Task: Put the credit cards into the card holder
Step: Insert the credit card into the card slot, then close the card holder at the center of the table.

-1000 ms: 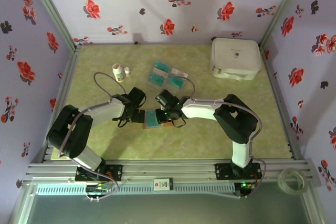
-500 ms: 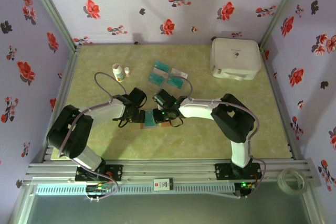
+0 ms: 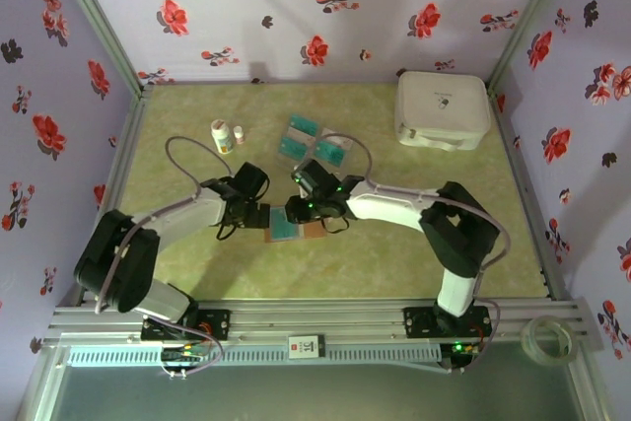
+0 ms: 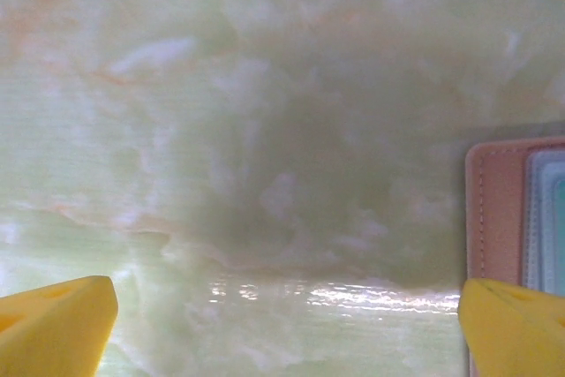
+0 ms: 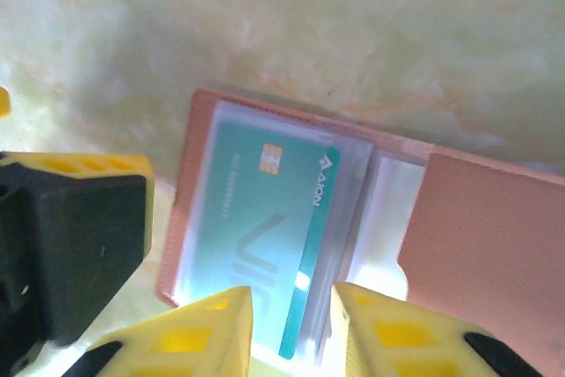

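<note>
One teal card (image 5: 265,218) sat in the open card holder (image 5: 477,218), middle of the desk (image 3: 434,253). The right jaws were slightly apart, the left jaws wide, both empty. Next job was likely fetching a far card (image 3: 332,153).

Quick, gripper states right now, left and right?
Left gripper: wide open, holding nothing.
Right gripper: slightly open above the teal credit card in the reddish-brown leather card holder, gripping nothing.

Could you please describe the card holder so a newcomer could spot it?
On the green marbled table, look near the middle, just in front of the loose cards. The card holder lies open there, the one reddish-brown thing, a teal card in its clear sleeve.
</note>
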